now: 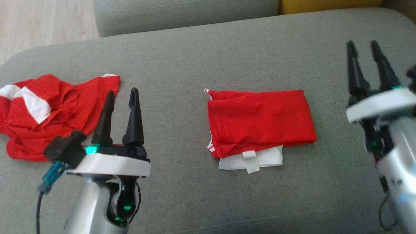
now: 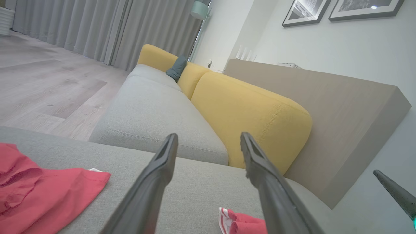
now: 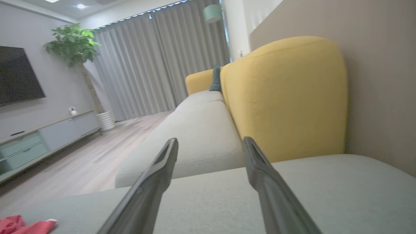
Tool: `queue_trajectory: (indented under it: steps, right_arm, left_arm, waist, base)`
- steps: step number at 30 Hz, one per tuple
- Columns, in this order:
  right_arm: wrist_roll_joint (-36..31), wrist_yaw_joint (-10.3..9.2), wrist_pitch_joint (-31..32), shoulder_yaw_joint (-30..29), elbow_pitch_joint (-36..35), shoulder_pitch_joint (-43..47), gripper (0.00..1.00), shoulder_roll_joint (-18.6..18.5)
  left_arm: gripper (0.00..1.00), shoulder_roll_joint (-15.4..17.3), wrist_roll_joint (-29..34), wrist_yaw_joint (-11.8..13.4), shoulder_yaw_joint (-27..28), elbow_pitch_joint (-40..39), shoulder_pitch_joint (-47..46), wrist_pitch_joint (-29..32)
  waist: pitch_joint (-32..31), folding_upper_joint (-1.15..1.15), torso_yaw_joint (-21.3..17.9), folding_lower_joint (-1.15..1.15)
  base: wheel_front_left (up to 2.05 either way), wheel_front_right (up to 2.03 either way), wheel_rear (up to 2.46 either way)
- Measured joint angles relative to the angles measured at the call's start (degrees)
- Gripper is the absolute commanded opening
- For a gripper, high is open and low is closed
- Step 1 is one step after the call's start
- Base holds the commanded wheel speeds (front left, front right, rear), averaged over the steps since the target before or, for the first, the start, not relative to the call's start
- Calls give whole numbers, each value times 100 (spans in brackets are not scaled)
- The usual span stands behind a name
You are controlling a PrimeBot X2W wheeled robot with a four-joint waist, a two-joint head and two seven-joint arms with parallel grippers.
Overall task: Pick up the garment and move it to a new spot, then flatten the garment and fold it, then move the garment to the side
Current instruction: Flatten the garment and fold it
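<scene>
A folded red garment (image 1: 260, 122) with a white layer showing under its near edge lies flat on the middle of the grey seat cushion (image 1: 201, 55). Its striped corner (image 2: 239, 224) shows low in the left wrist view. A second red and white garment (image 1: 48, 110) lies crumpled at the far left (image 2: 42, 195); a bit of red cloth (image 3: 19, 226) also shows in the right wrist view. My left gripper (image 1: 122, 94) (image 2: 208, 138) is open and empty between the two garments. My right gripper (image 1: 364, 47) (image 3: 210, 141) is open and empty, right of the folded garment and apart from it.
Yellow back cushions (image 2: 247, 113) (image 3: 282, 94) stand behind the seat, with a beige panel (image 2: 325, 107) beyond them. Another grey seat (image 1: 182, 13) adjoins at the back left. Wooden floor (image 1: 42, 22) lies past the cushion's left edge. One right-gripper finger (image 2: 395, 193) shows in the left wrist view.
</scene>
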Motion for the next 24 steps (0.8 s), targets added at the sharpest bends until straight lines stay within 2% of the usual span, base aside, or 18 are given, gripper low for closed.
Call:
queue_trajectory:
  steps: [4, 9, 16, 24]
  right_arm:
    - [-734, 0, -1, -910, -681, 907, 100, 264]
    - [-1244, 0, -1, -1602, -1317, 1791, 100, 920]
    - [-1723, 0, -1, -1858, -1647, 2365, 100, 1323]
    - [-1856, 0, 165, -1924, -1629, 2346, 100, 1405]
  left_arm:
    - [100, 0, 100, 23, -36, -66, -15, 0]
    - [100, 0, 242, 69, -82, -165, 55, 0]
    - [100, 4, 194, 166, -83, -272, 499, 0]
    - [100, 4, 250, 156, -87, -276, 460, 0]
  waist:
    - [42, 0, -55, 0]
    - [16, 0, -40, 0]
    - [-8, 0, 36, 0]
    - [63, 0, 92, 0]
  base:
    - [0, 0, 0]
    - [0, 0, 0]
    - [0, 0, 0]
    - [0, 0, 0]
